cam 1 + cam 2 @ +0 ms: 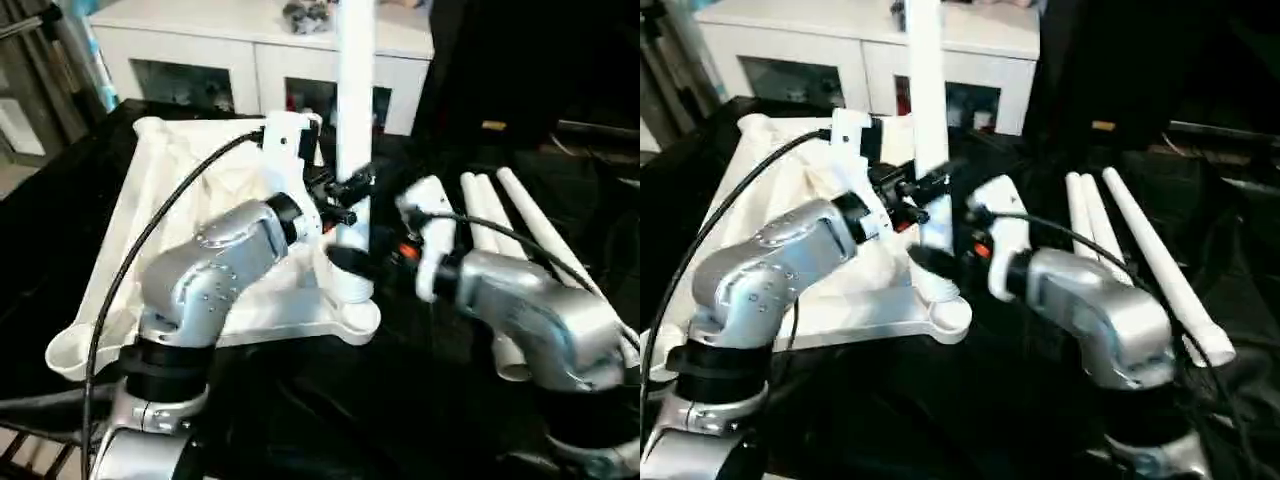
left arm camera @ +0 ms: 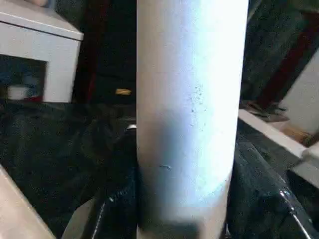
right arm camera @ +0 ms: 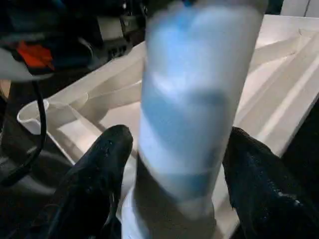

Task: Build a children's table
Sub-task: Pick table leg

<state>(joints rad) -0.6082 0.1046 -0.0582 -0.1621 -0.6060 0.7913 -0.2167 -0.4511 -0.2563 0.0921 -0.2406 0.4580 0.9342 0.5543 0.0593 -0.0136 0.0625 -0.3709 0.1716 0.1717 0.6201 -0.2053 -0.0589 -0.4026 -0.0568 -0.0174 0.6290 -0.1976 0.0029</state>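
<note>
The white tabletop (image 1: 130, 240) lies upside down on the black-covered table, ribbed side up. One white leg (image 1: 352, 100) stands upright in its near right corner socket (image 1: 352, 312). My left gripper (image 1: 345, 195) is shut on this leg at about mid height; in the left wrist view both black fingers (image 2: 117, 209) press against the leg (image 2: 189, 99). My right gripper (image 1: 350, 262) is lower on the same leg, just above the socket. Its fingers (image 3: 99, 174) flank the leg (image 3: 194, 109) with a small gap, so it stands open.
Three spare white legs (image 1: 1150, 260) lie side by side on the black cloth to the right of my right arm. A white cabinet (image 1: 250, 60) with glass doors stands behind the table. A black cable (image 1: 150, 240) runs from my left arm over the tabletop.
</note>
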